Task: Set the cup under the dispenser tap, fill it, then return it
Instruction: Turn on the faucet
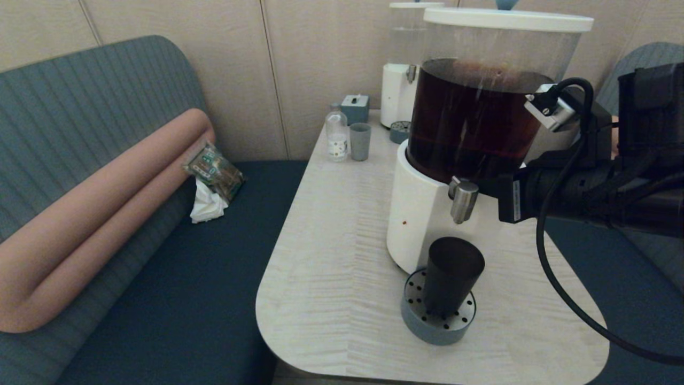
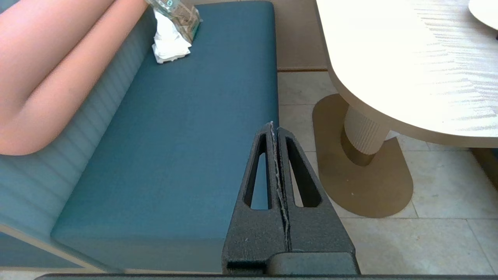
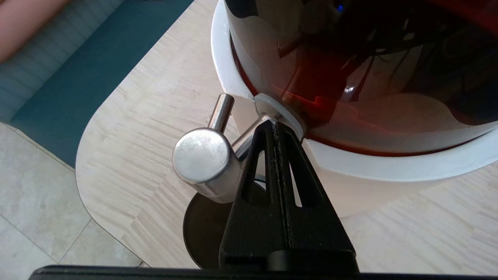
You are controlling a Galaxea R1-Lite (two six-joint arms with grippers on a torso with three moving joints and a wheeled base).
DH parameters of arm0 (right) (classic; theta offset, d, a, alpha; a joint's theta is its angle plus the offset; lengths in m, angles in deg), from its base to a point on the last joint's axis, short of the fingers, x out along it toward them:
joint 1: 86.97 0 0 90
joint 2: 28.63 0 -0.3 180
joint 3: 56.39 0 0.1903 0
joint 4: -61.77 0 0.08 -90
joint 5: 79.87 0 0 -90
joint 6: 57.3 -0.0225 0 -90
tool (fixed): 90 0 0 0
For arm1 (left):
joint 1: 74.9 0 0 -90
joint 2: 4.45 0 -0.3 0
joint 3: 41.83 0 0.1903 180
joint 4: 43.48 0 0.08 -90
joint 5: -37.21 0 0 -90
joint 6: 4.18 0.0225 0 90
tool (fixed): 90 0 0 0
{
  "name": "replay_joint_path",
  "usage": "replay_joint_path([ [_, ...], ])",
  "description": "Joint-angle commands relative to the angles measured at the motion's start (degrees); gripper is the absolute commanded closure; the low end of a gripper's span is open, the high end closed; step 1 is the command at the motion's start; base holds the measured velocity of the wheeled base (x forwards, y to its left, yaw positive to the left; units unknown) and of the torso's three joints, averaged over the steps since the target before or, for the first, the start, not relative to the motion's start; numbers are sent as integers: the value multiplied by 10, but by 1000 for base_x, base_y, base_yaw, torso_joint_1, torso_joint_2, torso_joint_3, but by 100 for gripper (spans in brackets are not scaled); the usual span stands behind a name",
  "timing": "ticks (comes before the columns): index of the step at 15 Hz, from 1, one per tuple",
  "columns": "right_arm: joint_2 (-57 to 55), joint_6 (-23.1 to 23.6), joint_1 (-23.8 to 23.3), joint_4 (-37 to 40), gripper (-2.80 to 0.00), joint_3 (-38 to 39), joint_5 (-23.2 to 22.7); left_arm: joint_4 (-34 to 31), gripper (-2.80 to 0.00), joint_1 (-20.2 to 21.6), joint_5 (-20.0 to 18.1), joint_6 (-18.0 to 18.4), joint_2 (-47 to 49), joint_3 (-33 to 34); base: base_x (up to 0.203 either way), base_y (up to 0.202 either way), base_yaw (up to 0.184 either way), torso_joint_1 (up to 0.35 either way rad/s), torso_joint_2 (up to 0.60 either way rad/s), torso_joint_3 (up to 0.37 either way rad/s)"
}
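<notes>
Right gripper (image 3: 274, 126): fingers are pressed together, nothing is held between them. In the right wrist view the closed tips are seen right beside the dispenser tap (image 3: 208, 159), at the neck where it joins the white base; whether contact is made cannot be told. In the head view the gripper itself is seen between the tap and the arm's black wrist body, which is reached in from the right of the dispenser (image 1: 483, 123).

The dispenser tap (image 1: 463, 199) is seen as a short brushed-steel cylinder projecting from the front of the white base, below the clear tank of dark brown liquid.

The cup (image 1: 450, 275) is stood upright on the round grey perforated drip tray (image 1: 434, 327), directly below the tap and apart from it. It is not gripped by anything. In the right wrist view only part of its dark rim (image 3: 202, 229) is shown beneath the tap. Its fill level cannot be told.

Left gripper (image 2: 277, 130): fingers are closed flat against each other, nothing is held. It is parked off the table (image 1: 331, 256), over the blue bench seat (image 2: 175, 155) and beside the table pedestal.

At the far end of the table a small bottle (image 1: 336, 133), a pale grey-green cup (image 1: 359, 141) and a second, smaller white dispenser (image 1: 401, 80) are stood.
</notes>
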Motion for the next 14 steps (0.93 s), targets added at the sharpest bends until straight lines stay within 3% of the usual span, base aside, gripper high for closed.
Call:
replay_joint_path([
  [1, 0, 0, 1, -1, 0, -2, -2, 0, 0, 0, 0, 0, 1, 0, 0, 0, 0, 0, 0, 0],
  [14, -2, 0, 25, -3, 0, 0, -34, 0, 0, 0, 0, 0, 1, 0, 0, 0, 0, 0, 0, 0],
])
